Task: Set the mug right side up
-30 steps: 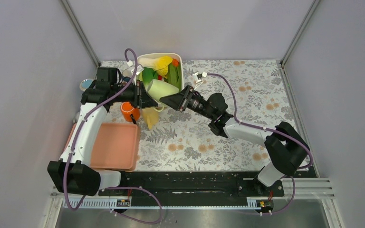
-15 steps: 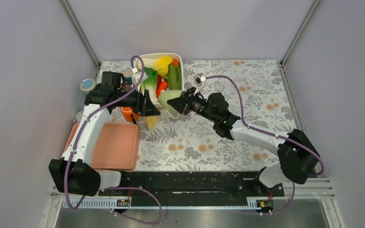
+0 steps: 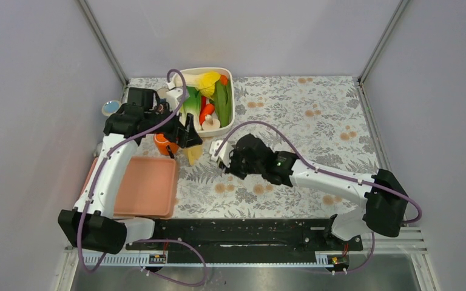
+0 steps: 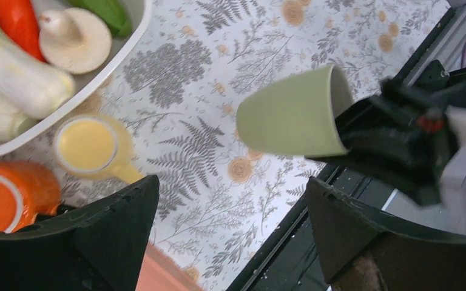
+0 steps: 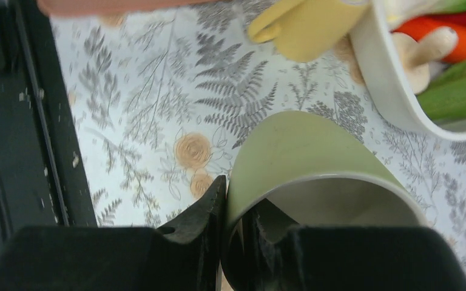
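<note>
The pale green mug [image 5: 303, 151] is tipped on its side over the floral tablecloth, mouth facing the right wrist camera. My right gripper [image 5: 238, 194] is shut on its rim, one finger outside the wall and one inside. The left wrist view shows the mug [image 4: 291, 115] with its base pointing left, clamped by the black right gripper. In the top view the mug is hidden under the right wrist, and the right gripper [image 3: 227, 160] sits left of table centre. My left gripper [image 4: 230, 182] is open and holds nothing. It hovers apart from the mug, near the basin [image 3: 189, 134].
A white basin [image 3: 229, 91] of vegetables stands at the back. A small yellow cup [image 3: 192, 154] and an orange mug [image 3: 164, 142] sit just left of the right gripper. A salmon tray [image 3: 145, 185] lies at the near left. The black base rail [image 3: 249, 233] runs along the near edge.
The left gripper opened, let go of the mug and drew back slightly. The right gripper closed on the rim and carried the mug from near the basin toward the near side of the table.
</note>
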Controlling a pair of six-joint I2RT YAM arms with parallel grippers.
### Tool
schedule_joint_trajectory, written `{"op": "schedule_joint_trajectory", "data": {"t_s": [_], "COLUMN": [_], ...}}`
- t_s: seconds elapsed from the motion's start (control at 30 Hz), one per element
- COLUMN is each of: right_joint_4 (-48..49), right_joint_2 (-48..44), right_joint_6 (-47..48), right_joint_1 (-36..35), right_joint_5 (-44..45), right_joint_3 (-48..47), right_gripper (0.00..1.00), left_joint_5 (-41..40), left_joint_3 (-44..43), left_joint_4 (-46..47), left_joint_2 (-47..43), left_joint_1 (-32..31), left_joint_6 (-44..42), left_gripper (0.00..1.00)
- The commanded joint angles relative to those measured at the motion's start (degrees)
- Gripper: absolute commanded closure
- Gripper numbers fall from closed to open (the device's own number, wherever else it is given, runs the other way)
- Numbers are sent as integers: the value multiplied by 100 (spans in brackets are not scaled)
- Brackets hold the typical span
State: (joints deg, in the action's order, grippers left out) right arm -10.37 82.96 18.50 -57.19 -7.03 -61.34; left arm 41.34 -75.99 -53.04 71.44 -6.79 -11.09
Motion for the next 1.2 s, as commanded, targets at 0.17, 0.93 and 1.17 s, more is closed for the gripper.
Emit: {"op": "schedule_joint_trajectory", "data": {"t_s": [0.17, 0.93, 1.17], "right_joint_4": [-87, 641, 739], "right_joint_2": [-515, -175, -116], "right_joint_6": [2728, 1955, 1778], "right_joint_1": [-614, -706, -702], "right_joint_5": [311, 379, 619], "right_joint_3": [-15, -252, -289], "right_gripper": [100, 100, 100], "left_joint_5": [-1317, -4454, -2736], "left_joint_3": [-564, -548, -548], "left_joint_4": [246, 434, 183], "left_joint_2": [67, 752, 538], "left_joint_1": [-1678, -3347, -3346], "left_joint_6": [468, 74, -113], "left_gripper": [1, 38, 31]}}
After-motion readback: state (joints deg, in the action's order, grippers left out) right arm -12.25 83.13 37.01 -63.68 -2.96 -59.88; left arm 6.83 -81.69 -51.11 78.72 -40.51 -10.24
